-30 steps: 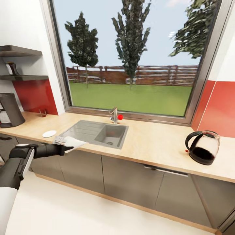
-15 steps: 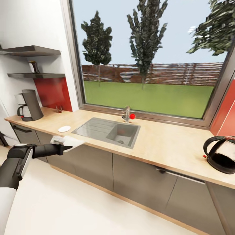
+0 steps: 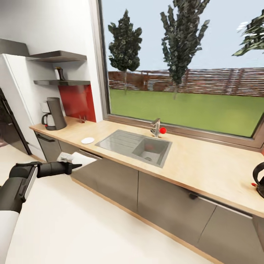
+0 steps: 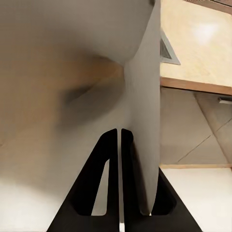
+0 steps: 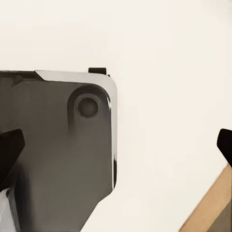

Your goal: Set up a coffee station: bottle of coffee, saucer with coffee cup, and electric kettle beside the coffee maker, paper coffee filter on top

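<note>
here, in the head view, we see the left gripper (image 3: 75,167) held out in front of the grey cabinet fronts, its fingers pressed together on the paper coffee filter (image 3: 82,160), which fans out white beyond the fingertips. the filter hangs in the air just below the front edge of the countertop (image 3: 205,165), not resting on it. at the far left end of that countertop stands the coffee maker (image 3: 54,114), upright, with its carafe toward the fridge side. the saucer (image 3: 87,140) lies flat on the wood between the coffee maker and the steel sink (image 3: 135,143); we see nothing on it. the sink basin holds no objects that we can make out. on the kitchen shelf (image 3: 61,83) above the red backsplash, the bottle of coffee (image 3: 58,73) stands upright. at the right edge of this view, part of the electric kettle (image 3: 259,180) sits on the countertop, well apart from the coffee maker.

in the left wrist view, the two black fingers (image 4: 99,186) stand nearly closed, with the pale filter sheet clamped at the right finger and rising past them; the countertop edge shows behind.

in the right wrist view, we see the right gripper (image 5: 116,152) with its dark fingertips wide apart at either edge, holding nothing, over a dark glossy panel and pale floor.
</note>
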Available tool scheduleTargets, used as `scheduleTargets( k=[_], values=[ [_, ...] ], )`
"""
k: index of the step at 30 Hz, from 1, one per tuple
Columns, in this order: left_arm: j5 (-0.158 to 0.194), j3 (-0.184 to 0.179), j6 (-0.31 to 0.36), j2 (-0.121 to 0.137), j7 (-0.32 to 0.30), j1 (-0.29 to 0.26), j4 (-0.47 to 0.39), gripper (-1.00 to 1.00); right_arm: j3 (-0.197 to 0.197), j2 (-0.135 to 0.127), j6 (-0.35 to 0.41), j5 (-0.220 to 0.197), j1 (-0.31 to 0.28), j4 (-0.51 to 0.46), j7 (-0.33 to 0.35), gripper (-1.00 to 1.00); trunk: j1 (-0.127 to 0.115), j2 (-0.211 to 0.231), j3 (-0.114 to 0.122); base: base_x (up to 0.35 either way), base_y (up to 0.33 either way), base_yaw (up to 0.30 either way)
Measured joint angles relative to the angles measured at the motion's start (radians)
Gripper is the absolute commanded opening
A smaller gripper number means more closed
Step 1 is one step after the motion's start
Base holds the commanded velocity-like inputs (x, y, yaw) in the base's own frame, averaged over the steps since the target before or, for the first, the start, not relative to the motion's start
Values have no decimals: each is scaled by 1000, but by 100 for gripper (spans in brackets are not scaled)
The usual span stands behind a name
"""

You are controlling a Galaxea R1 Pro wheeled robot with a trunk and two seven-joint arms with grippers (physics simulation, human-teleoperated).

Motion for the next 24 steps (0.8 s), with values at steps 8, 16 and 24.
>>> scheduleTargets(
  k=[8,16,24],
  values=[
    [0,-1,0,0,1,0,0,-100,0,0,0,0,0,0,0,100,0,0,-7,36,3,250],
    [0,-3,0,-1,1,0,0,-100,0,0,0,0,0,0,0,100,0,0,-14,237,153,250],
    [0,-3,0,-2,0,0,0,-100,0,0,0,0,0,0,0,100,0,0,-21,149,269,250]
  ],
)
